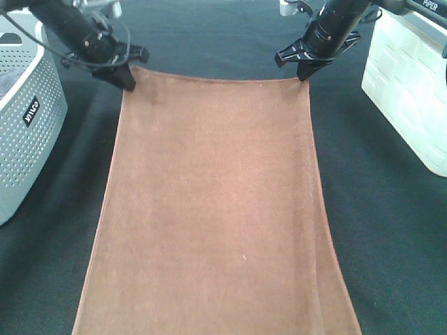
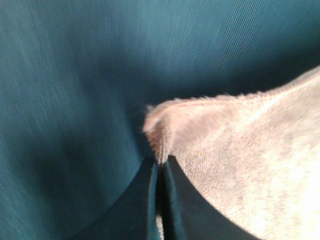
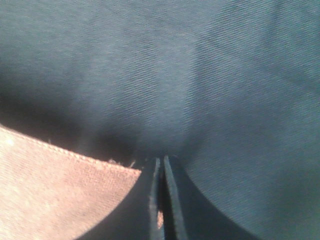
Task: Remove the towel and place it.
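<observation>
While the towel's far edge is held up above the black-clothed table (image 1: pixel 391 230), each far corner is pinched. The left pincer (image 1: pixel 128 82) is clamped on the far left corner, its fingers (image 2: pixel 147 200) pressed together around the cloth. The right pincer (image 1: pixel 304 75) is clamped on the far right corner. A grey basket (image 1: pixel 24 125) stands left, a white box (image 1: pixel 408 84) right.

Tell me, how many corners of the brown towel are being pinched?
2. The left gripper pinches the towel at its far left corner, and the right gripper pinches the far right corner. The near corners lie out of view.
</observation>
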You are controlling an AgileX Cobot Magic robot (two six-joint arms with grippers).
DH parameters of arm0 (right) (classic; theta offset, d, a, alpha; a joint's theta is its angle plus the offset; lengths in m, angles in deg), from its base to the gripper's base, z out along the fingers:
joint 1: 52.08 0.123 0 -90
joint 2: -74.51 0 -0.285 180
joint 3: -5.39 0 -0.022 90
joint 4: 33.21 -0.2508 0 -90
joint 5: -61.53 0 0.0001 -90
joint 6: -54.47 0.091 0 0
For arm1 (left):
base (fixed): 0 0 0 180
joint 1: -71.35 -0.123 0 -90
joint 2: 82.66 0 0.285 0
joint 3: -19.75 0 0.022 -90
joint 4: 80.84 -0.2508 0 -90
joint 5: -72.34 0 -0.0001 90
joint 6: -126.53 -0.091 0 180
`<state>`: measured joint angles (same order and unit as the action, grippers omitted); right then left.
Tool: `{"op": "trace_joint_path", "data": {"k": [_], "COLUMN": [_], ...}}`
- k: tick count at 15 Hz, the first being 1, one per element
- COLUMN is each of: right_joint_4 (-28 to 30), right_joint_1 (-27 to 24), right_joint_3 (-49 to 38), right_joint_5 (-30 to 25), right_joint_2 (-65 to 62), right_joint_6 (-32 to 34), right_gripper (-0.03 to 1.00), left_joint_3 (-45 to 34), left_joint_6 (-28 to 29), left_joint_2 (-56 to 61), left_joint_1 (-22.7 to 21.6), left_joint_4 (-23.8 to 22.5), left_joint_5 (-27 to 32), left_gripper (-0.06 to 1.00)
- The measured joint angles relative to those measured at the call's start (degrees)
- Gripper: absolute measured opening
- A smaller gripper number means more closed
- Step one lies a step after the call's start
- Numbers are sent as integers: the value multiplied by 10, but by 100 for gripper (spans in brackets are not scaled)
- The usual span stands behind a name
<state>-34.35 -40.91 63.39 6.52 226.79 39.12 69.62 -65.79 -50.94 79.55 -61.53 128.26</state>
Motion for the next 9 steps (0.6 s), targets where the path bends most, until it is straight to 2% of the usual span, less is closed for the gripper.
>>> {"op": "trace_joint_path", "data": {"k": [4,9], "right_joint_4": [3,4], "right_joint_1": [0,0], "right_joint_3": [0,0], "right_joint_5": [70,150], "right_joint_2": [0,0], "right_joint_6": [14,28], "right_gripper": [0,0], "left_joint_3": [8,8], "left_joint_6": [0,0], "left_joint_2": [-1,-1], "left_joint_1": [0,0], "left_joint_4": [-5,-5], "left_joint_5": [-33,-114], "left_gripper": [0,0]}}
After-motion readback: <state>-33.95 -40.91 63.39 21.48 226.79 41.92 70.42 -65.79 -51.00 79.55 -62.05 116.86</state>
